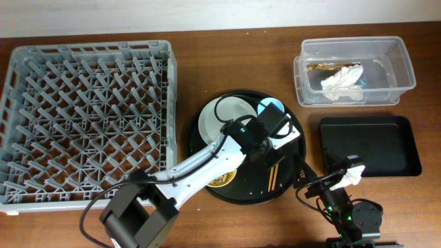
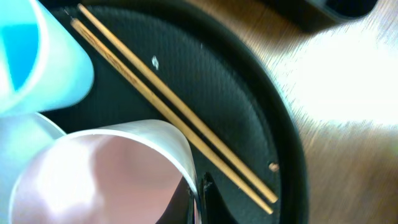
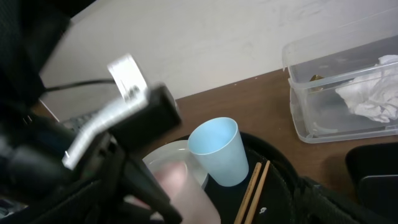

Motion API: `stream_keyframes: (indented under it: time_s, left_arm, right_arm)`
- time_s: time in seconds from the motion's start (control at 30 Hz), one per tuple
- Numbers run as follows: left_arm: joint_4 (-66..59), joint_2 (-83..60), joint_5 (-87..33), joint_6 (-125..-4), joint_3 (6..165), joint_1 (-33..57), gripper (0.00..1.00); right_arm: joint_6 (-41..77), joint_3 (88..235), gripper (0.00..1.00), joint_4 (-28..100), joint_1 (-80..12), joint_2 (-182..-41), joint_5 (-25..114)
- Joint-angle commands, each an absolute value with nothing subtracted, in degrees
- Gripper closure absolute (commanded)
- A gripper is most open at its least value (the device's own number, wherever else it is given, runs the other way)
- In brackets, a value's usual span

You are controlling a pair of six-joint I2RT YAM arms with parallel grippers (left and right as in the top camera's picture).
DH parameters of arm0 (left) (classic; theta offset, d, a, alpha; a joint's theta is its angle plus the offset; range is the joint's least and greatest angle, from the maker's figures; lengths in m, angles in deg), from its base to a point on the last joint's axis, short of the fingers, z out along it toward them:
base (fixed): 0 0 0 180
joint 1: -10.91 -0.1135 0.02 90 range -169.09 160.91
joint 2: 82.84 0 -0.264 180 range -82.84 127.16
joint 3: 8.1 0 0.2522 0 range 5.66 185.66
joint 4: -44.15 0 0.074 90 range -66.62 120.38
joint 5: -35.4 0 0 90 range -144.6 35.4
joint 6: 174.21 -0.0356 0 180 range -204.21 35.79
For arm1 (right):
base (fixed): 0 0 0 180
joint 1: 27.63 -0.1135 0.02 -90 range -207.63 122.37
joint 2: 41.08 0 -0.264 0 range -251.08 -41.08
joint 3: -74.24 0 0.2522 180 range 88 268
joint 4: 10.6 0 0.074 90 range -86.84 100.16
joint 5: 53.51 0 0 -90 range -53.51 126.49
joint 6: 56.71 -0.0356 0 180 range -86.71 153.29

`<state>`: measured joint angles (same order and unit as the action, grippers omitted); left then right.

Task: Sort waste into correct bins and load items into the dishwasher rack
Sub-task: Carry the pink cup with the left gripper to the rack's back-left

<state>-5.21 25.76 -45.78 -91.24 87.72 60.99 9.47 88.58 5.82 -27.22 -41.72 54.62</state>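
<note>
My left gripper point(image 2: 198, 198) is shut on the rim of the pink cup point(image 2: 106, 177), one finger inside the cup and one outside, over the round black tray point(image 1: 293, 176). The light-blue cup point(image 2: 37, 56) stands just beside it, against the pale plate point(image 1: 219, 124). The wooden chopsticks point(image 2: 174, 109) lie side by side on the tray, to the right of the cups. A yellow bowl point(image 1: 224, 181) shows partly under the left arm. My right gripper point(image 1: 308, 180) hovers open at the tray's right edge, holding nothing. The grey dishwasher rack point(image 1: 86, 117) is at the left.
A clear tub point(image 1: 403, 72) at the back right holds a crumpled white tissue point(image 1: 342, 83) and some tan scraps point(image 1: 322, 67). The shallow black rectangular tray point(image 1: 368, 145) lies in front of the tub. The left arm reaches across the round tray.
</note>
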Motion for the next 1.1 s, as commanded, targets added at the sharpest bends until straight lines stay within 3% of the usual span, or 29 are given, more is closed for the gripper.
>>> stream_keyframes:
  time_s: [0.0, 0.17, 0.23, 0.43, 0.53, 0.7, 1.07]
  left_arm:
    - [-6.04, 18.83, -44.84, -85.78, 91.46, 59.22, 1.00]
    - [-5.80, 8.49, -44.79, -76.49, 91.77, 49.32, 0.99]
    - [-4.25, 3.90, -42.46, -68.40, 91.77, 39.38, 1.00]
    - [3.45, 7.18, -14.48, -52.77, 91.74, 8.34, 1.00]
    - [11.03, 14.94, -0.42, -48.07, 91.74, -1.39, 1.00]
    - [21.13, 28.01, 8.80, -35.57, 91.74, -8.05, 1.00]
    - [22.13, 38.09, 9.96, -38.54, 91.64, -10.15, 1.00]
  right_arm:
    - [9.21, 88.32, 0.01, 6.15, -26.85, -41.48, 55.36]
    - [9.21, 88.32, 0.01, 6.15, -26.85, -41.48, 55.36]
    - [9.21, 88.32, 0.01, 6.15, -26.85, -41.48, 55.36]
    - [9.21, 88.32, 0.01, 6.15, -26.85, -41.48, 55.36]
    - [9.21, 88.32, 0.01, 6.15, -26.85, -41.48, 55.34]
    - [9.21, 88.32, 0.01, 6.15, -26.85, -41.48, 55.34]
    - [9.21, 88.32, 0.01, 6.15, -26.85, -41.48, 55.34]
